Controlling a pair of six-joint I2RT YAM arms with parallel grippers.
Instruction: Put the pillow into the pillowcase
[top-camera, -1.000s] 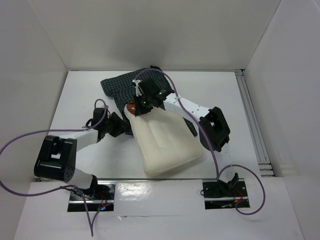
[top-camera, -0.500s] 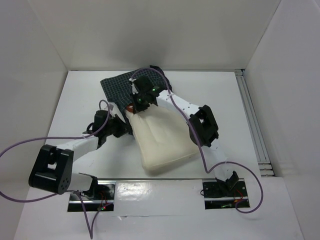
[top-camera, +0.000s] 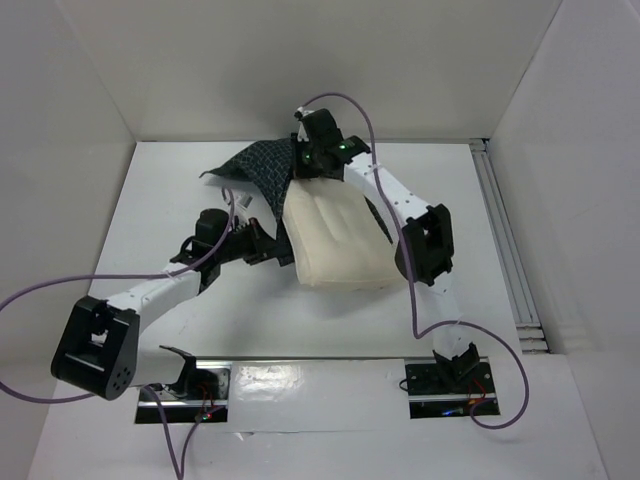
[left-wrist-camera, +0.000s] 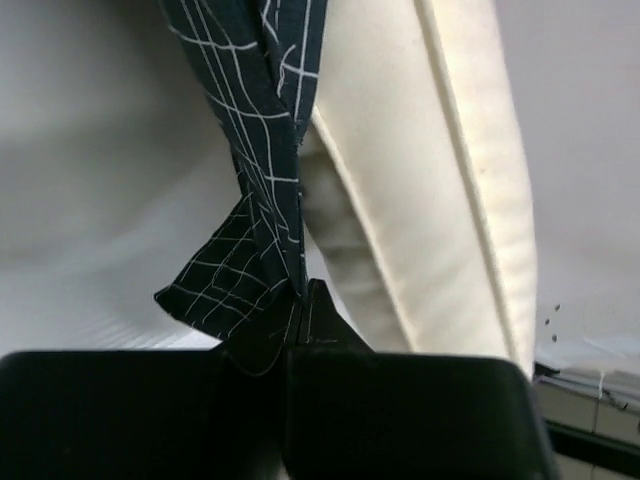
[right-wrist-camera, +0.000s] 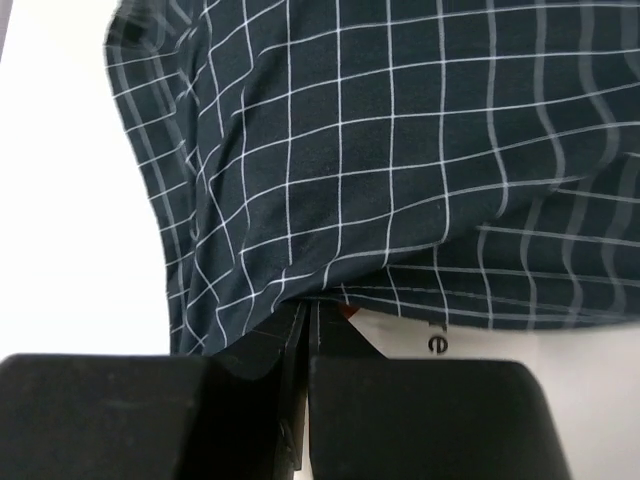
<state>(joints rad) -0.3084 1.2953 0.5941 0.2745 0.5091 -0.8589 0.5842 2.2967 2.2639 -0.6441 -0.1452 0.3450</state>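
The cream pillow (top-camera: 340, 235) lies mid-table, its far end tucked under the edge of the navy checked pillowcase (top-camera: 258, 163). My right gripper (top-camera: 305, 168) is shut on the pillow's far end. In the right wrist view its fingertips (right-wrist-camera: 308, 312) sit just under the pillowcase hem (right-wrist-camera: 400, 150), beside the pillow's printed face (right-wrist-camera: 480, 345) with a black letter. My left gripper (top-camera: 277, 250) is shut on a corner of the pillowcase at the pillow's left side. In the left wrist view the gripper (left-wrist-camera: 302, 296) pinches the checked cloth (left-wrist-camera: 265, 130) next to the pillow's seam (left-wrist-camera: 430, 150).
White walls enclose the table (top-camera: 170, 200) on the left, back and right. A metal rail (top-camera: 505, 240) runs along the right edge. Purple cables (top-camera: 60, 280) loop from both arms over the table.
My right gripper has pulled the pillow away from me and to the right, up to the pillowcase. The pillowcase has lifted and bunched at the pillow's far end. My left gripper has risen and moved to the right, holding the cloth.
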